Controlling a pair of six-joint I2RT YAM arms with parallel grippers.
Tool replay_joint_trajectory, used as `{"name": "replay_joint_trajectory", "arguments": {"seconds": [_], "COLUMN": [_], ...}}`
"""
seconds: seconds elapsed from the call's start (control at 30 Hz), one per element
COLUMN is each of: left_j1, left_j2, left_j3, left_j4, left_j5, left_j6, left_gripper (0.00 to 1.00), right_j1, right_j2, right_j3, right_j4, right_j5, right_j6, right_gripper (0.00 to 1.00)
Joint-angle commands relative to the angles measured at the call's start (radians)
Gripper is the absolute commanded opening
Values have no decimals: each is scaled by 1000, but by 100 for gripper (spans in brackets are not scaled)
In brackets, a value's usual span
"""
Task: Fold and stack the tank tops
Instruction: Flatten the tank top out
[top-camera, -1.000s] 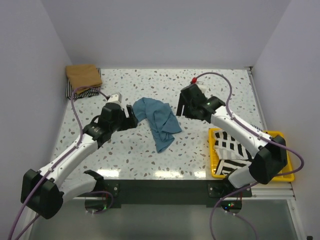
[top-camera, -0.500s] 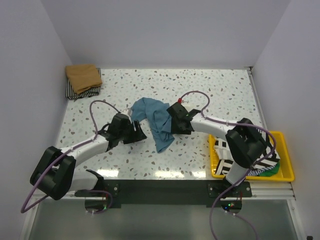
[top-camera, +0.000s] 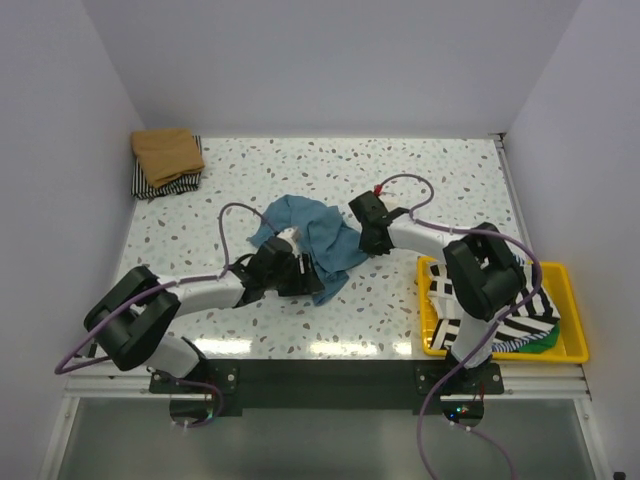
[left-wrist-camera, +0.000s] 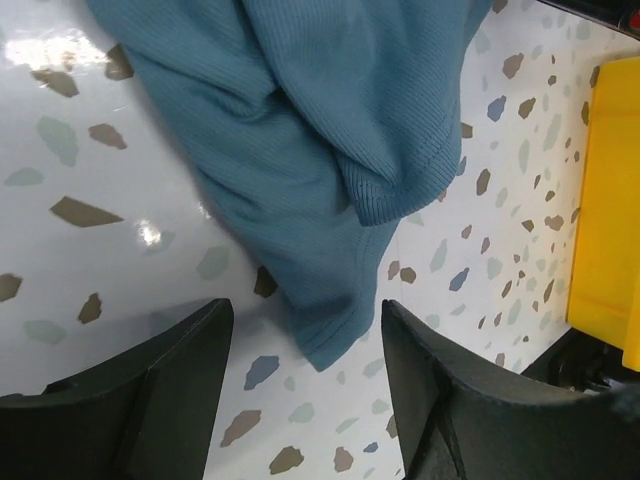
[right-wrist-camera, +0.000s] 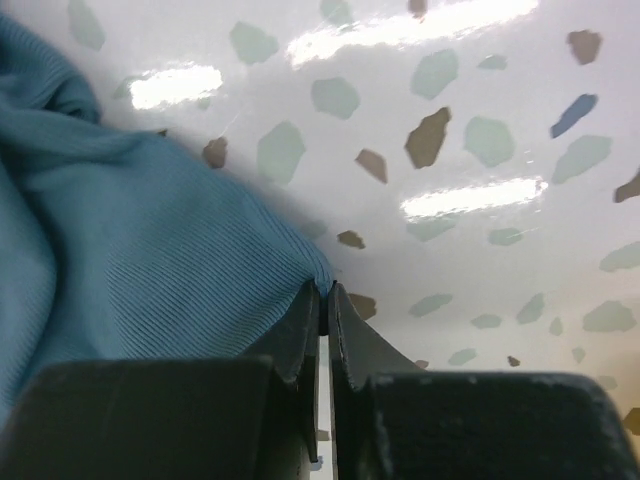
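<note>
My left fingers (left-wrist-camera: 195, 345) stand wide apart, low over the speckled surface (left-wrist-camera: 90, 260). The narrow near corner of the teal top (left-wrist-camera: 330, 120) lies flat in the gap between them, closer to the finger on the tray (left-wrist-camera: 610, 200) side. I cannot tell whether it touches that finger. From that corner the top runs away from these fingers and widens into thick, rumpled folds just beyond the tips, so its long axis goes from near to far. One rolled fold overhangs the flat layer.

My right fingers (right-wrist-camera: 312, 310) are closed to a thin slit and pinch the hem of the top at its edge. The cloth spreads from the tips to one side, and bare surface lies on the other side and beyond.

From above, the top sits crumpled between the 2 pairs of fingers. The tray, just beside my right arm, holds striped cloth (top-camera: 500, 320). Well apart from my left fingers, at the far corner, a folded tan top (top-camera: 166, 150) lies on a striped top (top-camera: 165, 183).
</note>
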Motion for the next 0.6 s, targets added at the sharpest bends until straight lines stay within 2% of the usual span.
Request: {"name": "replay_joint_trajectory", "arguments": {"seconds": [0.0, 0.3, 0.4, 0.43, 0.5, 0.53, 0.57], "left_j1": [-34, -100, -101, -101, -92, -83, -53], "left_j2": [65, 107, 114, 113, 99, 85, 43], "left_j3": [30, 40, 40, 49, 70, 96, 107], "left_j4": [28, -42, -47, -50, -77, -100, -143], "left_j5": [-18, -125, -130, -128, -168, -176, -180], "left_j6": [-36, -98, -99, -92, -68, -57, -48], "left_gripper": [66, 52, 38, 28, 19, 7, 3], "right_j1": [-27, -27, -27, -28, -28, -31, -34], "right_j2": [-41, -158, -183, -192, -209, -233, -244], "right_j3": [-4, 3, 8, 13, 31, 40, 54], "right_j4": [-49, -134, -140, -142, -149, -155, -171], "right_j5": [82, 165, 160, 157, 153, 153, 153], "right_j6": [8, -6, -13, -17, -24, -33, -38], "right_gripper": [0, 0, 0, 0, 0, 0, 0]}}
